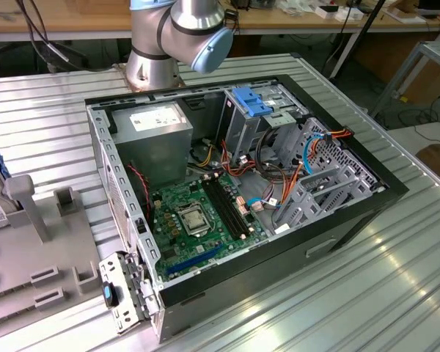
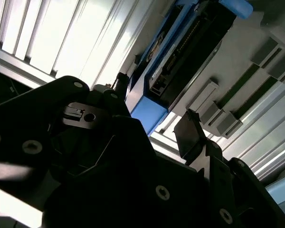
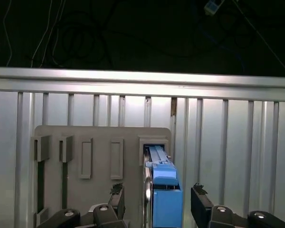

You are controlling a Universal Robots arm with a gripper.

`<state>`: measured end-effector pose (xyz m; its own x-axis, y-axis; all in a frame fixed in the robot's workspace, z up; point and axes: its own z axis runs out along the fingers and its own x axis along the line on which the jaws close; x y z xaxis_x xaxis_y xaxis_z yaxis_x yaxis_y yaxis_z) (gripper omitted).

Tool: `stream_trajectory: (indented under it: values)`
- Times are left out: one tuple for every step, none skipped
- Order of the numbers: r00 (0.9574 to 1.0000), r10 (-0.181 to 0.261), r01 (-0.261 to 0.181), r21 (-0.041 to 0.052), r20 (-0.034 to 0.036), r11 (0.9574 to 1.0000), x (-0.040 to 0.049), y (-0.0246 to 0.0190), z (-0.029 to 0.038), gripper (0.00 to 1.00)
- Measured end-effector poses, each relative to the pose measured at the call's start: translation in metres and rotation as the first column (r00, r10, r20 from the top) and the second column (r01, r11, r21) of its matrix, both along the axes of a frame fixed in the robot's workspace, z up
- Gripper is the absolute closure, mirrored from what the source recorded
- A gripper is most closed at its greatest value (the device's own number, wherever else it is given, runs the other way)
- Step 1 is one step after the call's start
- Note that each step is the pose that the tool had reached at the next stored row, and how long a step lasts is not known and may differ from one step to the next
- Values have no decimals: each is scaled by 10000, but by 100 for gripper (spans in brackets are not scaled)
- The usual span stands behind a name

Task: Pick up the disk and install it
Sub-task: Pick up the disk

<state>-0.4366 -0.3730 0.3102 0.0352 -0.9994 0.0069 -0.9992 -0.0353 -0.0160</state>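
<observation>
One disk (image 3: 165,197) stands on edge in a slot of the single grey holder (image 3: 99,137). The gripper (image 3: 156,194) is spread open, its two black fingers (image 3: 117,194) flanking the disk with a gap on each side (neither one touching it in the first wrist view). The disk's lower end is cut off by the first wrist view's bottom edge, and in the exterior view it is cut off at the exterior view's left edge, well apart from the one open computer case (image 1: 337,235).
</observation>
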Motion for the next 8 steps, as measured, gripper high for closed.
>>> stream_trajectory:
  values:
    - [10000,1,-1,-13,-1,10000,0,0,-1,34]
    - [10000,0,0,-14,-2,10000,-1,0,-3,34]
    - [10000,0,0,-12,3,10000,0,1,-9,34]
    - [10000,-1,1,-13,3,10000,0,1,-17,34]
    - [10000,0,0,-13,1,10000,0,0,-28,34]
    - [10000,0,0,-14,0,10000,0,1,-37,34]
    - [10000,0,0,-14,0,10000,0,0,-47,35]
    - [10000,-1,1,-14,0,10000,0,1,-57,42]
